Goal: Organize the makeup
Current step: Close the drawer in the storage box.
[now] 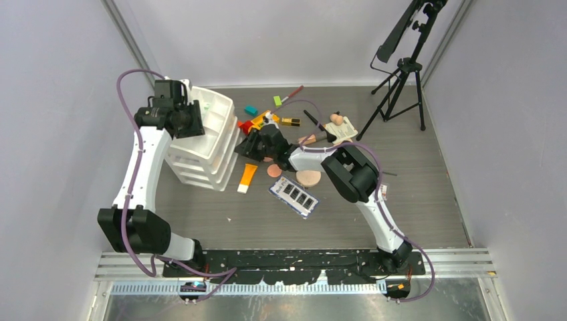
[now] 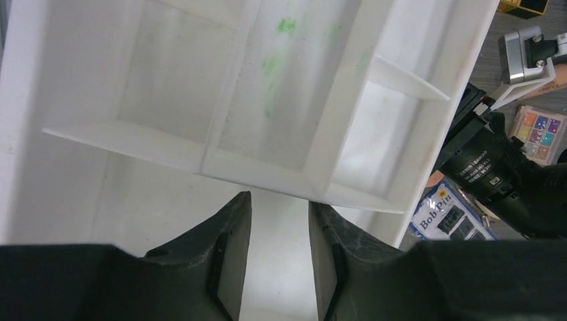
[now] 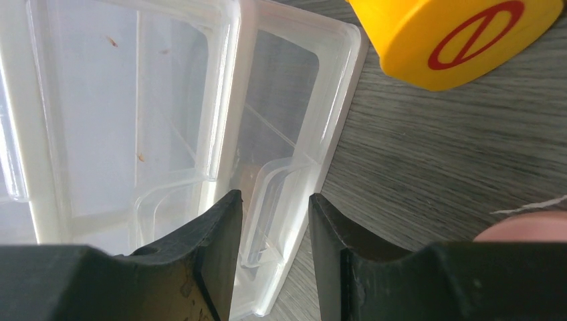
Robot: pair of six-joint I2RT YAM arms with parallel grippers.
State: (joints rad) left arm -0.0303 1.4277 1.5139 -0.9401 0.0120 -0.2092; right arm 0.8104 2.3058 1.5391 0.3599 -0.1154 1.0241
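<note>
The makeup lies loose on the table right of a white tiered organizer (image 1: pixel 215 107): an orange tube (image 1: pixel 247 178), a small pink compact (image 1: pixel 274 170), a peach compact (image 1: pixel 308 178), a black brush (image 1: pixel 319 126), a gold-black lipstick (image 1: pixel 290 122) and a red pencil (image 1: pixel 291 95). My left gripper (image 2: pixel 279 207) hangs open over the organizer's white compartments (image 2: pixel 167 80), holding nothing. My right gripper (image 3: pixel 271 204) is low at the organizer's right side, open. Its jaws straddle the rim of a clear drawer (image 3: pixel 120 100), with a gap on the right.
A yellow-and-red toy brick (image 3: pixel 461 40) sits just beyond the drawer corner. A bobby-pin card (image 1: pixel 294 196) lies in front of the compacts, and a colourful eyeshadow palette (image 2: pixel 538 130) shows past the organizer. Teal (image 1: pixel 251 110) and green (image 1: pixel 277 101) blocks lie behind; a tripod (image 1: pixel 401 87) stands back right.
</note>
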